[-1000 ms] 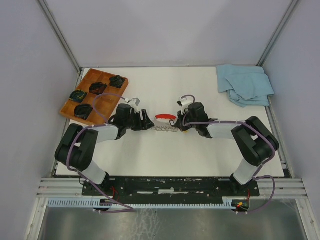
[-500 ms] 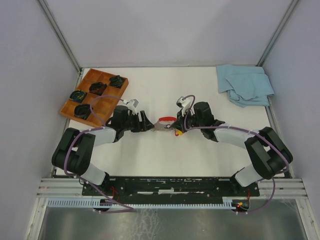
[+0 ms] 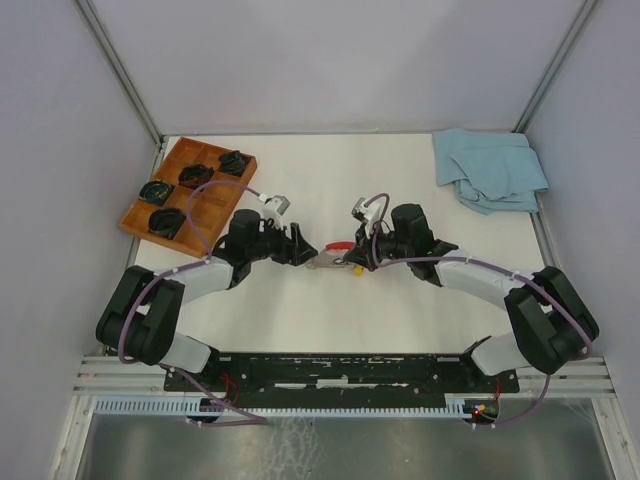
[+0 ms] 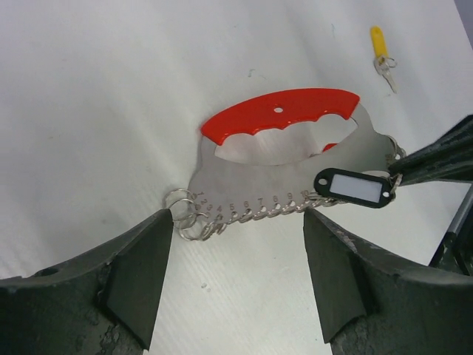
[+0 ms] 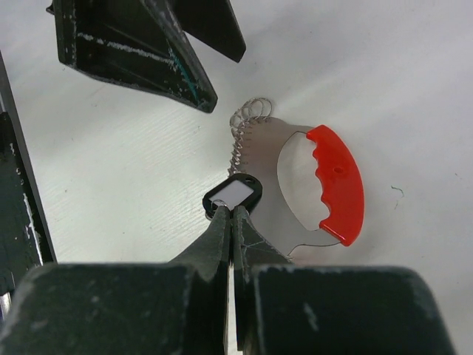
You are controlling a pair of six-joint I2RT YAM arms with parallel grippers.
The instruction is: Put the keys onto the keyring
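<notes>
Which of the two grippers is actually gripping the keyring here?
The right gripper: its jaws are shut on the keyring at the oval tag's end. The left gripper stands wide open at the opposite end, gripping nothing.

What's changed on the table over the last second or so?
The left gripper, open, rose a little, staying near the ring end of the keyring. The right gripper stayed shut on the keyring's tag end and drew it slightly nearer the arms, its elbow swinging outward. The wooden tray and blue cloth did not move.
</notes>
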